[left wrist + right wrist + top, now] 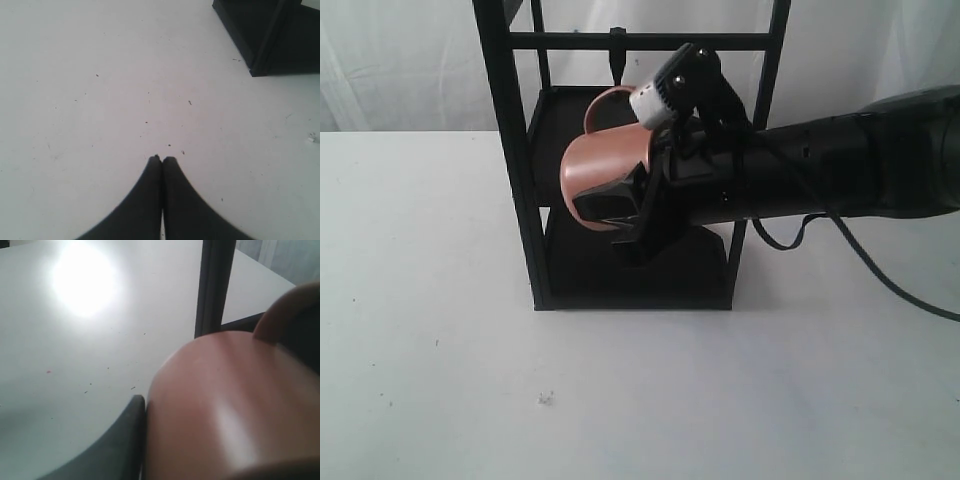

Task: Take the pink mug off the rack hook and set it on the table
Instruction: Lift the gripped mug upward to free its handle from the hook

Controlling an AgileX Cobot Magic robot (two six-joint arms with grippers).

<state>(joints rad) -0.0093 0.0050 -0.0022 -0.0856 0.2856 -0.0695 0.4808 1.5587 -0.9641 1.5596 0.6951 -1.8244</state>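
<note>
The pink mug (603, 158) lies tilted on its side inside the black rack (513, 150), its loop handle (603, 101) pointing up, just under the rack hook (617, 52). I cannot tell whether handle and hook touch. My right gripper (620, 195) reaches in from the right and is shut on the mug's body. The right wrist view shows the mug (225, 405) pressed against one black finger (125, 440); the other finger is hidden behind it. My left gripper (162, 159) is shut and empty above the white table (100, 75), out of the exterior view.
The rack stands at the back middle of the table (420, 300), its base corner (265, 45) showing in the left wrist view and one post (215, 285) in the right wrist view. A cable (880, 270) trails from the right arm. A tiny white crumb (546, 398) lies near the front.
</note>
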